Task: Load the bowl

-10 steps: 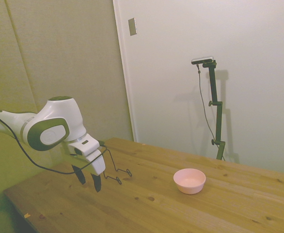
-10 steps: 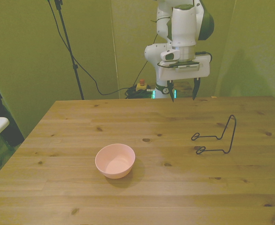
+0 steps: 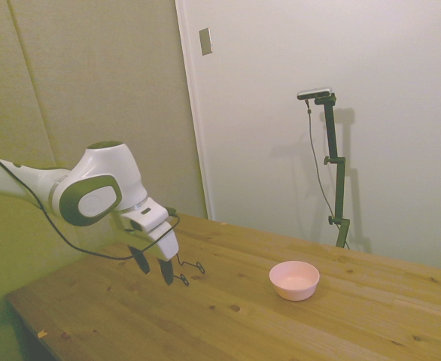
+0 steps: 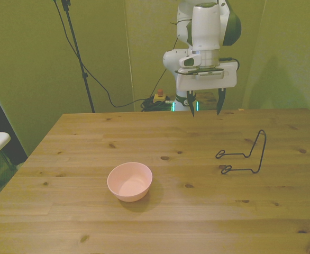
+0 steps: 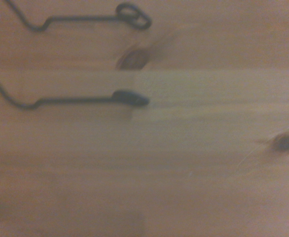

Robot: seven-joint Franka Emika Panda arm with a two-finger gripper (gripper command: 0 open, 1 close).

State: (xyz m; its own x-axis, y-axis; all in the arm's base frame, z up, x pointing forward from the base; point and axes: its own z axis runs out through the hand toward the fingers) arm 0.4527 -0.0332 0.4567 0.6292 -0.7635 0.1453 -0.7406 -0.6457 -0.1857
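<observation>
Side view: a pale pink bowl [image 3: 294, 280] sits upright on the wooden table [image 3: 228, 331], mouth facing up; being round, it has no long axis. The white arm's gripper [image 3: 154, 266] hangs above the table well to the left of the bowl, fingers spread and holding nothing. A thin black wire rack [image 3: 187, 269] stands just beside the gripper, between it and the bowl. Bare wood lies all round the bowl.

Front view: the bowl [image 4: 129, 181] rests toward the near side of the table [image 4: 65, 159], on the front view's left. The gripper [image 4: 204, 104] hovers over the far edge, well apart from it. The wire rack [image 4: 246, 155] stands on the front view's right, with open boards between rack and bowl.

Wrist view: only the rack's looped wire feet [image 5: 85, 59] and knotted wood [image 5: 208, 173] show, blurred.
</observation>
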